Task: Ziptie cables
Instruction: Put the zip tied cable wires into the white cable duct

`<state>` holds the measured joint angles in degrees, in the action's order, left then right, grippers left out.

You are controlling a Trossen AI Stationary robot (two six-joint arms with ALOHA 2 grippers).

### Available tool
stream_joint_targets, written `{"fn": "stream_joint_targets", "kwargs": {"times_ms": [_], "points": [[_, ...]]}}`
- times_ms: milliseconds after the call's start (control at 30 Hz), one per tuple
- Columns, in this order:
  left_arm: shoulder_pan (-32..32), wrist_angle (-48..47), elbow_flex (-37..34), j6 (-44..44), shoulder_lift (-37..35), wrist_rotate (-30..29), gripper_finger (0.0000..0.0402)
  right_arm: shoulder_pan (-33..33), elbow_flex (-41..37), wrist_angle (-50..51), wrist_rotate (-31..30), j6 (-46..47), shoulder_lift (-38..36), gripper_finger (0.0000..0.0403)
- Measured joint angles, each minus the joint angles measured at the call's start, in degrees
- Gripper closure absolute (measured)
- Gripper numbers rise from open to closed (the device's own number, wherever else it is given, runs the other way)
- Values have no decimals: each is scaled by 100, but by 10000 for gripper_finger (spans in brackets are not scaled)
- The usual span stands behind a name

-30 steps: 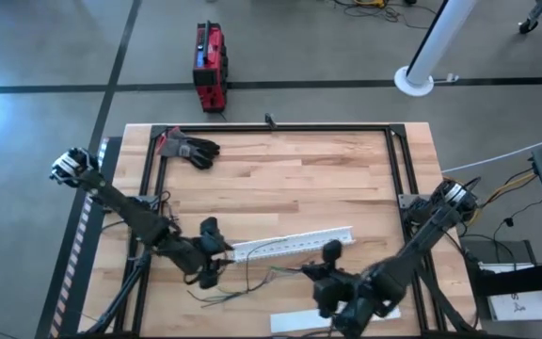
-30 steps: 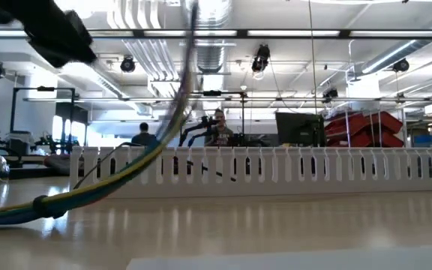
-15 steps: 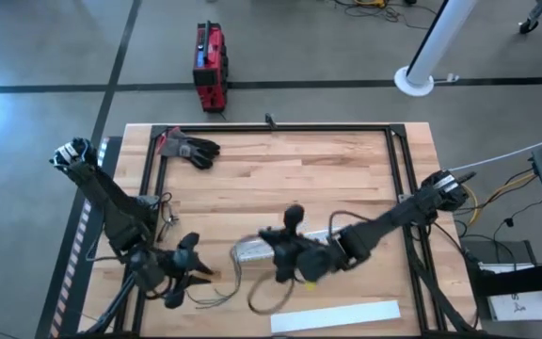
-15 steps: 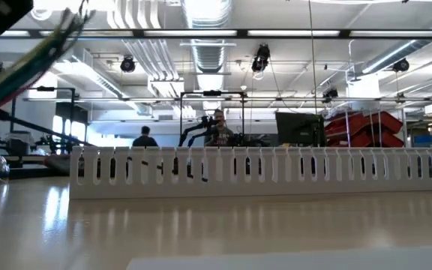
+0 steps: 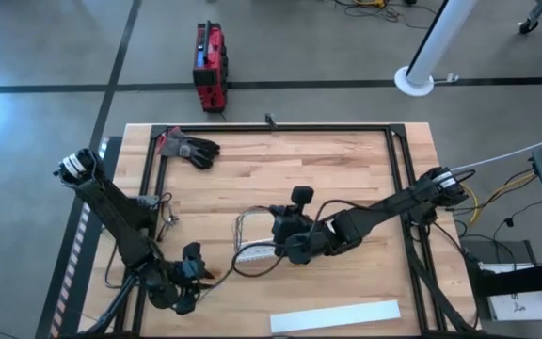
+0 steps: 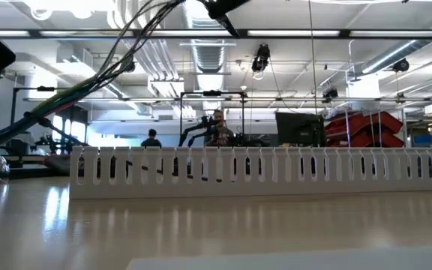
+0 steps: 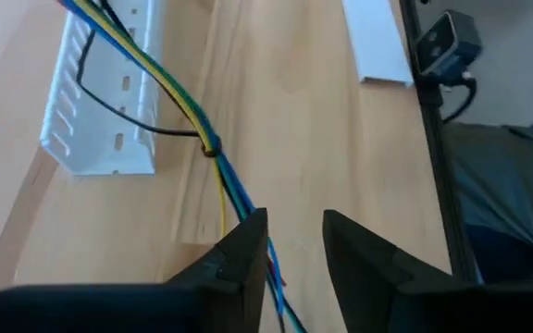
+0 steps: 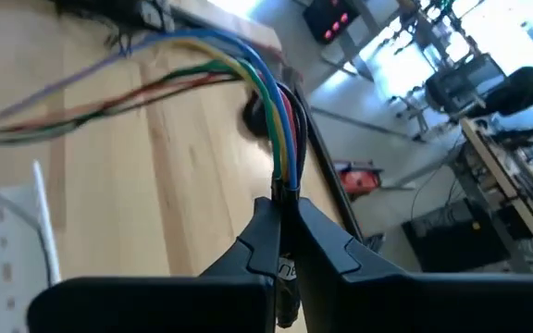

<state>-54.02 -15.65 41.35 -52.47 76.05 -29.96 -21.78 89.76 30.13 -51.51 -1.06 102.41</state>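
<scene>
Your right gripper is clamped on one end of the cables, holding that end in the air over the middle of the table, just above the white slotted strip. Your left gripper sits near the 7 o'clock corner with its fingers parted, and the bundle runs between them, so it grasps nothing.

From the right gripper the cables sag in a loop toward 7 o'clock; their long axis runs roughly from 2 o'clock down to 7 o'clock. A tie already pinches them partway along.

To do this step well, close the left fingers on the low end before you pull, then draw the two ends apart gently until the loop straightens. Keep the wires together and clear of the strip's slots, where a stray black wire could snag. A second flat white strip lies at 6 o'clock, well apart.
</scene>
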Motion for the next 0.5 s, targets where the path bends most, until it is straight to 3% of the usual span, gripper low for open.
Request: {"fn": "stream_joint_targets", "kwargs": {"times_ms": [233, 500], "points": [[9, 325, 11, -95, 320, -336, 274, 45, 7, 1357, 50, 1175, -30, 400], [57, 505, 15, -77, 828, -1669, 223, 41, 19, 1672, 59, 1458, -42, 400]]}}
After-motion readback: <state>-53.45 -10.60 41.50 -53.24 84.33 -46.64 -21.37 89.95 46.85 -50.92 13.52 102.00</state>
